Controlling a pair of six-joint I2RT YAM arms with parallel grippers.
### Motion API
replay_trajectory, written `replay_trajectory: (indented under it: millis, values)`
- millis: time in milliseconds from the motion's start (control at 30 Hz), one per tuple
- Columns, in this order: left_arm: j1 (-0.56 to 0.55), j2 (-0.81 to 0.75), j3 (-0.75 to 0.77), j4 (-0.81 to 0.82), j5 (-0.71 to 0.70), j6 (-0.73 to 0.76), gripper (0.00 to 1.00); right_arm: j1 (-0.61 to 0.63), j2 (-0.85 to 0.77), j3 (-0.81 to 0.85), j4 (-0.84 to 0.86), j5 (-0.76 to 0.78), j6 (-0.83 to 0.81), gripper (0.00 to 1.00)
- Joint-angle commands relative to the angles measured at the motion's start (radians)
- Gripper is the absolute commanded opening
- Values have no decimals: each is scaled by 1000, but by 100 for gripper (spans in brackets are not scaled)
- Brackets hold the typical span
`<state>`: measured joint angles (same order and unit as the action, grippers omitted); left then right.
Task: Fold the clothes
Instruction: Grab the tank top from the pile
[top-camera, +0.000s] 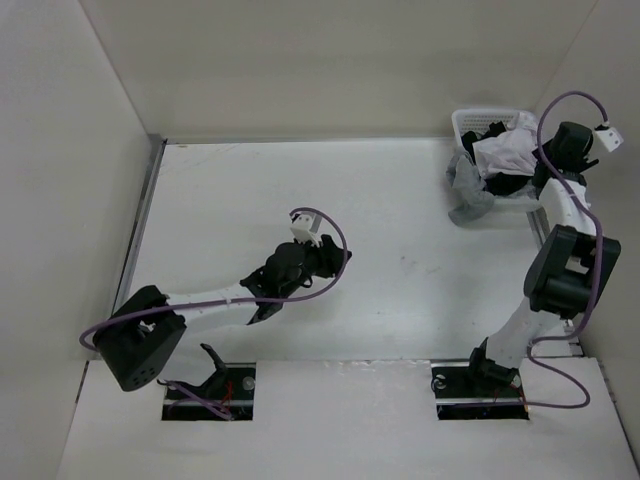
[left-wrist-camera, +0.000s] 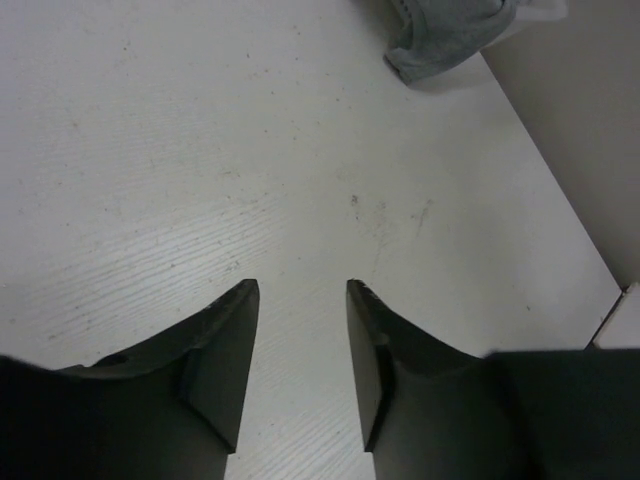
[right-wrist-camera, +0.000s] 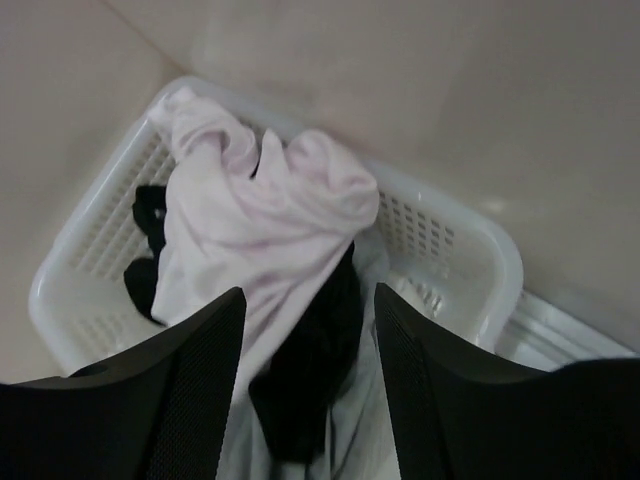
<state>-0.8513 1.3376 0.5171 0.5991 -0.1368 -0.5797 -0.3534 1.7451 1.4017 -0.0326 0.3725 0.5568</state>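
The white garment (top-camera: 503, 152) lies crumpled on top of a pile in the white basket (top-camera: 470, 119) at the table's far right corner. In the right wrist view the same white garment (right-wrist-camera: 255, 225) drapes over dark cloth (right-wrist-camera: 310, 370). My right gripper (right-wrist-camera: 308, 300) hovers just above the pile, jaws open, with nothing between them. My left gripper (left-wrist-camera: 302, 290) stands open over bare table near the middle, far from the basket; it appears as the left gripper (top-camera: 338, 256) in the top view.
A grey cloth (top-camera: 468, 195) hangs over the basket's left side onto the table; its edge, the grey cloth (left-wrist-camera: 440, 40), shows in the left wrist view. Walls close the table on three sides. The basket rim (right-wrist-camera: 480, 235) sits tight against the back wall.
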Motion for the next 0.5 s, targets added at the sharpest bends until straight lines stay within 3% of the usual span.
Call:
replay_trajectory:
  millis: [0,200,300,433,467]
  values:
    - [5,23,-23,131,22,0,45,-12,109,152,5,-44,-31,60]
    - [27,64,-28,165,36,-5,49,-48,332,345,-36,-69,15,61]
    - [44,77,-26,172,42,-9,49,-65,399,390,-36,-92,47,57]
    - [54,104,-25,199,66,-25,49,-78,427,396,-20,-132,89,36]
    - [57,112,-23,202,74,-28,49,-81,429,392,-12,-147,97,20]
